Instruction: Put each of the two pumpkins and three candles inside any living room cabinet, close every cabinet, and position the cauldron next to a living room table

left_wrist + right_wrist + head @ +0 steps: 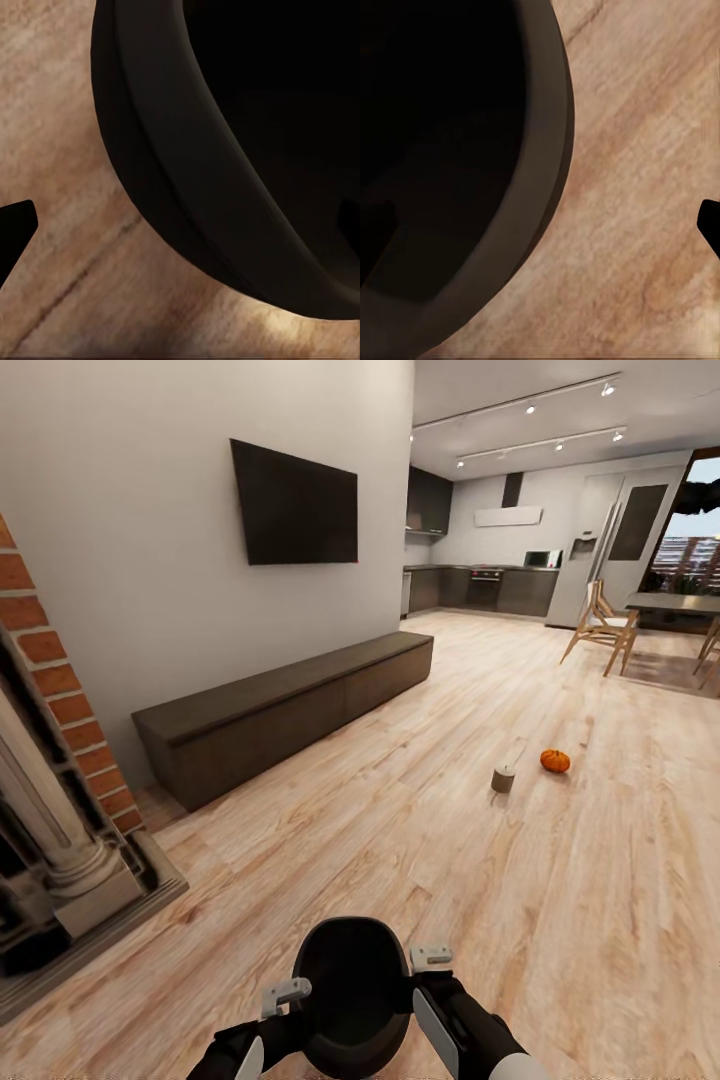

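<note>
The black cauldron (352, 995) sits low in front of me over the light plank floor, between my two arms. My left gripper (287, 992) is at its left rim and my right gripper (431, 957) at its right rim. In both wrist views the cauldron's rim (195, 187) (540, 150) runs between widely spread dark fingers (16, 229) (709, 225), one inside and one outside, with a gap to the wall. One orange pumpkin (555, 761) and an olive-grey candle (503, 779) lie on the floor ahead to the right. The long dark cabinet (290, 705) stands shut along the left wall.
A wall TV (295, 505) hangs above the cabinet. A brick fireplace (60, 790) juts out at near left. Far right stand a dining table (680, 603) and wooden chairs (605, 625), with the kitchen behind. Open plank floor (420, 840) stretches ahead.
</note>
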{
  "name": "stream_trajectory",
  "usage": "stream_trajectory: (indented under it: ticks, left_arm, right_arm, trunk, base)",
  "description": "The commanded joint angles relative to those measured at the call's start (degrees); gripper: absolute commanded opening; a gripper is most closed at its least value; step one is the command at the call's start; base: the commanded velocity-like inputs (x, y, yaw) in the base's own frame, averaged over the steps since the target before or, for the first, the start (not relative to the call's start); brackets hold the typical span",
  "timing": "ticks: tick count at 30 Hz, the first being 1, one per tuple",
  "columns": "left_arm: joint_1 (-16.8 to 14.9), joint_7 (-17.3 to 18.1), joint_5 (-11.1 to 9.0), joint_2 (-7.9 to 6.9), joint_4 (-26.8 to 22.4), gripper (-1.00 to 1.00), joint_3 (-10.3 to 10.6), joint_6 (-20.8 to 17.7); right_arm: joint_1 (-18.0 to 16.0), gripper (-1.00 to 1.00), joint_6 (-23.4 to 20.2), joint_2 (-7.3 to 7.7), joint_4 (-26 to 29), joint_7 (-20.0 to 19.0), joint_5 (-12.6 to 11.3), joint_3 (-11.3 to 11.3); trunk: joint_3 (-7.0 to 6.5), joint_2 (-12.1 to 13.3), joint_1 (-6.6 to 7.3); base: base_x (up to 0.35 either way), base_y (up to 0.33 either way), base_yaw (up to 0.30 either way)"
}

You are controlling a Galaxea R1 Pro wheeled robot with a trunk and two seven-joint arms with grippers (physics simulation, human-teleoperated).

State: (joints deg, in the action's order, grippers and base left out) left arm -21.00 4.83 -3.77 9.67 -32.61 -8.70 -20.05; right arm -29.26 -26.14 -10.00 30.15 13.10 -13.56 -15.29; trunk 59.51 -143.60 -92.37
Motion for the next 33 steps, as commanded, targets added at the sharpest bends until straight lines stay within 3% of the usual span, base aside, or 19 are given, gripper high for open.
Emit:
stream_trajectory:
  ticks: [1,13,21,33]
  left_arm:
    - [0.0,0.0,0.0,0.0,0.0,1.0,0.0,0.0]
    - [0.0,0.0,0.0,0.0,-0.1,1.0,-0.1,0.0]
    - [0.0,0.0,0.0,-0.01,-0.1,1.0,-0.1,0.0]
    - [0.0,0.0,0.0,-0.06,-0.1,1.0,-0.1,0.0]
  right_arm:
    - [0.0,1.0,0.0,0.0,0.0,0.0,0.0,0.0]
    - [0.0,1.0,0.1,0.0,-0.3,0.0,0.0,0.0]
    - [-0.2,1.0,0.9,0.0,-1.2,0.0,0.0,0.0]
    - [-0.4,1.0,2.3,0.0,-1.7,0.0,-0.1,0.0]
  trunk:
    - [0.23,0.0,-0.02]
    - [0.67,0.0,-0.07]
    - [2.44,-0.2,-0.28]
    - [2.67,-0.2,-0.31]
  base:
    - [0.0,0.0,0.0]
    - [0.0,0.0,0.0]
    - [0.0,0.0,0.0]
    - [0.0,0.0,0.0]
